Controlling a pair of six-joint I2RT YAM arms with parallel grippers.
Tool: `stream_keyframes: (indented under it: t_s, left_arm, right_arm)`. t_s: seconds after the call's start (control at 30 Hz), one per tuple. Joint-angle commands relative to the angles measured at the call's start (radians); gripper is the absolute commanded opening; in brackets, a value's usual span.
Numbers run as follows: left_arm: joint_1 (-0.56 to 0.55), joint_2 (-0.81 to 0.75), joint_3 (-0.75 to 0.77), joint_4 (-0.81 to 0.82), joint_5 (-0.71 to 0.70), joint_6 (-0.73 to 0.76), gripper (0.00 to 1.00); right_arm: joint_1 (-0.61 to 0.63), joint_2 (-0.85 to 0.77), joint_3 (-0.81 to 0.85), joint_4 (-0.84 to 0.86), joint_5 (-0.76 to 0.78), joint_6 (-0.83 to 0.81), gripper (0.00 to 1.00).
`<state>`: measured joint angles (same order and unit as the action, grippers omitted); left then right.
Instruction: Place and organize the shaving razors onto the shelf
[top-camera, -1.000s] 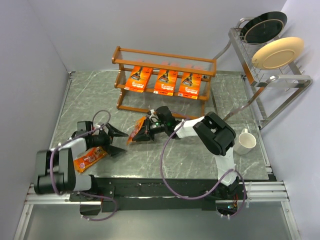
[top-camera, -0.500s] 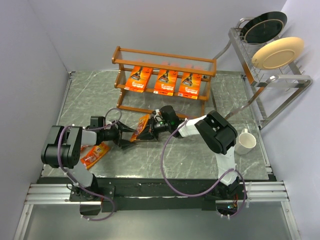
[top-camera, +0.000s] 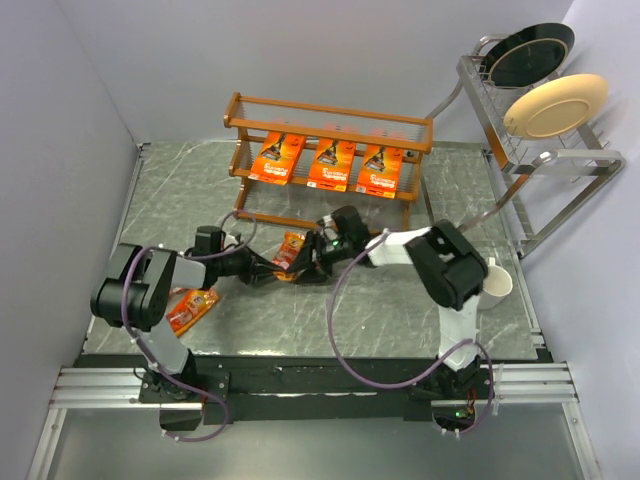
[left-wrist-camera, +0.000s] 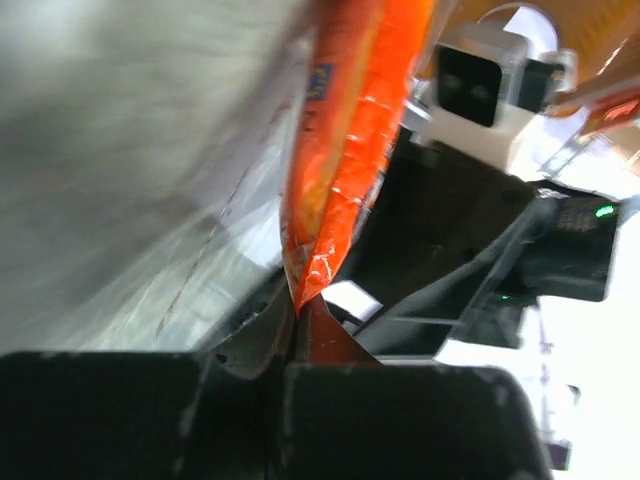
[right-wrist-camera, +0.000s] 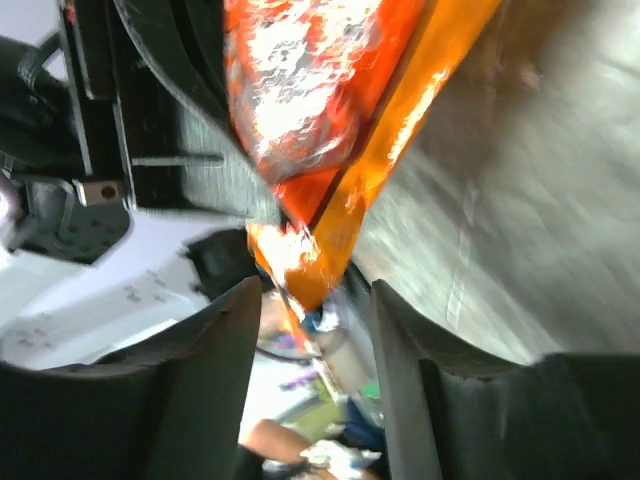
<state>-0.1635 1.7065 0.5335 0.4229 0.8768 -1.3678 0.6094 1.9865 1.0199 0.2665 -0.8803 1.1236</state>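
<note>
A small orange razor pack (top-camera: 290, 250) hangs just above the table in front of the shelf (top-camera: 330, 118), between my two grippers. My left gripper (top-camera: 268, 271) is shut on the pack's lower left corner; in the left wrist view that orange pack (left-wrist-camera: 350, 130) rises from the pinched fingertips of the left gripper (left-wrist-camera: 297, 318). My right gripper (top-camera: 311, 262) stands open, and the pack's end (right-wrist-camera: 330, 120) sits between its spread fingers (right-wrist-camera: 225, 340) without touching them. Three larger razor cards (top-camera: 332, 163) lie side by side on the shelf. Another small pack (top-camera: 190, 310) lies on the table beside the left arm.
A silver plate rack (top-camera: 530, 150) with a black plate and a cream plate stands at the back right. A white mug (top-camera: 497, 285) sits right of the right arm. Grey walls close in the left and back sides.
My left gripper has moved right to the small pack and shut on its corner. My right gripper, which was shut on that pack, has opened.
</note>
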Motion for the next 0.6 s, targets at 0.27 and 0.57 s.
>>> stream_keyframes:
  t_s: [0.27, 0.57]
  left_arm:
    - [-0.278, -0.033, 0.012, 0.476, -0.312, -0.002, 0.01]
    - [-0.413, 0.267, 0.236, 0.645, -0.39, -0.161, 0.01]
  right_arm:
    - [-0.342, -0.486, -0.093, -0.662, 0.083, -0.734, 0.64]
    - [-0.402, -0.675, -0.274, -0.55, 0.13, -0.645, 0.64]
